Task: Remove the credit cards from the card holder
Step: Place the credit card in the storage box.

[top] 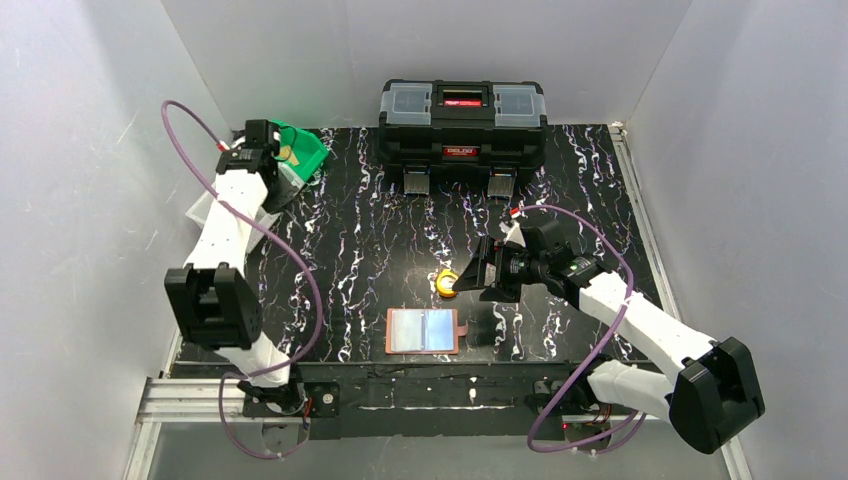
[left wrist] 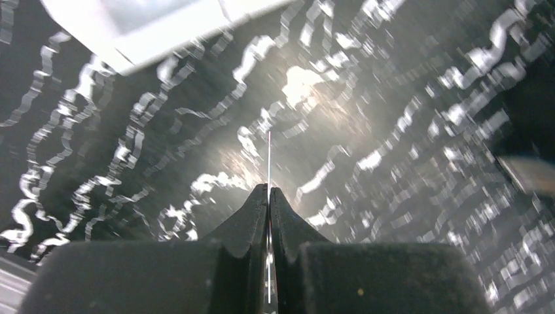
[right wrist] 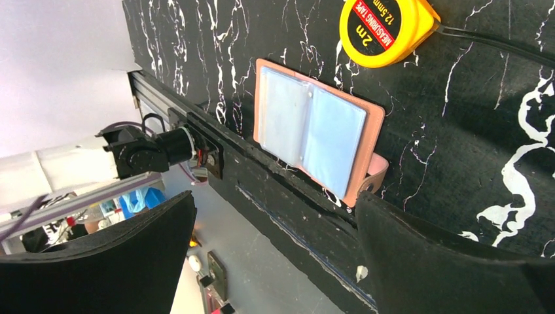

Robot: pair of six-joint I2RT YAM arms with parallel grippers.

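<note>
The card holder [top: 423, 330] lies open near the table's front edge, tan-brown with pale bluish sleeves and its snap tab to the right. It also shows in the right wrist view [right wrist: 314, 127]. I see no cards in its sleeves. My left gripper [top: 284, 160] is at the far left by the green bin. In the left wrist view it [left wrist: 269, 191] is shut on a thin credit card [left wrist: 269, 157], seen edge-on as a pale line above the table. My right gripper [top: 468, 280] hangs open and empty [right wrist: 275, 203] above the table, right of the card holder.
A round yellow tape measure [top: 446, 283] lies just behind the card holder, also in the right wrist view [right wrist: 386, 29]. A large black toolbox [top: 462, 122] stands at the back. A green bin [top: 305, 150] and a white bin [left wrist: 144, 26] sit far left.
</note>
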